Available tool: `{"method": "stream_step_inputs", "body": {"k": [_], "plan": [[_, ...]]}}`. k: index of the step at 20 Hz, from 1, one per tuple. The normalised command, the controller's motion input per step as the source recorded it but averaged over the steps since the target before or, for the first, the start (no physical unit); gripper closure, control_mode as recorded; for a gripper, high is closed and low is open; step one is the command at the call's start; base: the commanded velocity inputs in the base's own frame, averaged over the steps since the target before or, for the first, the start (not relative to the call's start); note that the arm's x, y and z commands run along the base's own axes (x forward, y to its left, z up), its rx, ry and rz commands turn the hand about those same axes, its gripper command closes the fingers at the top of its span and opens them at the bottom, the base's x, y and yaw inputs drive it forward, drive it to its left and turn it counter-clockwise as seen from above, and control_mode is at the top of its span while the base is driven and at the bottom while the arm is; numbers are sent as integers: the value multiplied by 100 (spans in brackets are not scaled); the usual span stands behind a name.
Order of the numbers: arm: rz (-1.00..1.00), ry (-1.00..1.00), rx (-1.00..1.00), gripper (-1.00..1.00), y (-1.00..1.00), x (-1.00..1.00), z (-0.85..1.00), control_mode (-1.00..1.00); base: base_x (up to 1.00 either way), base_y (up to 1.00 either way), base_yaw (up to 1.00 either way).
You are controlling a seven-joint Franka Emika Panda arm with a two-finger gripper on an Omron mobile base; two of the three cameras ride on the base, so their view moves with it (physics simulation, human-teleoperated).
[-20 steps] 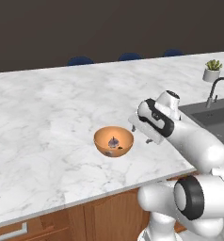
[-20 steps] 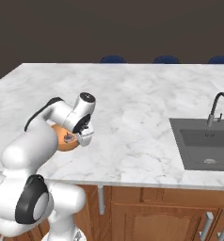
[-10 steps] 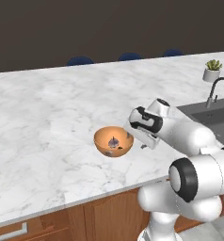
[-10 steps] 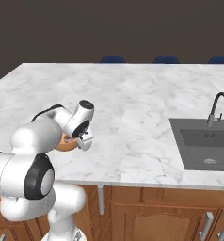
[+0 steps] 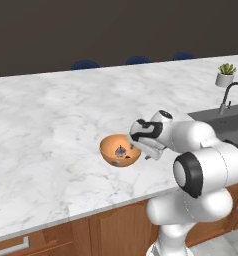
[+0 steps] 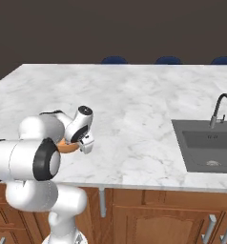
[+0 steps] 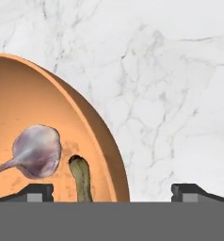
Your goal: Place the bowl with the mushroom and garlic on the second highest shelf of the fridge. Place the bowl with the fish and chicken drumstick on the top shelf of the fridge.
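Observation:
The bowl with the mushroom and garlic [image 5: 120, 151] is a small orange bowl near the front edge of the marble counter [image 5: 51, 125]. In the hand view the bowl [image 7: 52, 113] holds a grey-purple garlic bulb [image 7: 36, 151] and a dark mushroom stem [image 7: 81, 176]. My gripper [image 5: 143, 151] hangs open at the bowl's right side. Its fingertips [image 7: 37, 192] straddle the rim, one inside the bowl and one outside over the marble. From the right base view the arm covers most of the bowl [image 6: 65, 147], with the gripper [image 6: 85, 143] beside it. The fridge and the bowl with the fish and chicken drumstick are out of view.
A dark sink [image 5: 226, 125] with a faucet [image 5: 228, 95] is set into the counter at the right, with a small potted plant [image 5: 225, 75] behind it. Blue stool tops [image 5: 85, 64] line the far edge. The counter's front edge runs just below the bowl.
The hand has moved left and down toward the bowl's right rim, and the arm has folded in closer. The bowl has stayed put and the jaws stay open.

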Motion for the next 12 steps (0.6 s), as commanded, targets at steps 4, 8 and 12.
{"method": "stream_step_inputs", "body": {"k": [4,8,12], "plan": [[0,0,0,100,10,24,-21,-100,0,0,0],[0,0,0,100,3,3,-1,-100,0,0,0],[0,0,0,100,0,0,0,-100,0,0,0]]}}
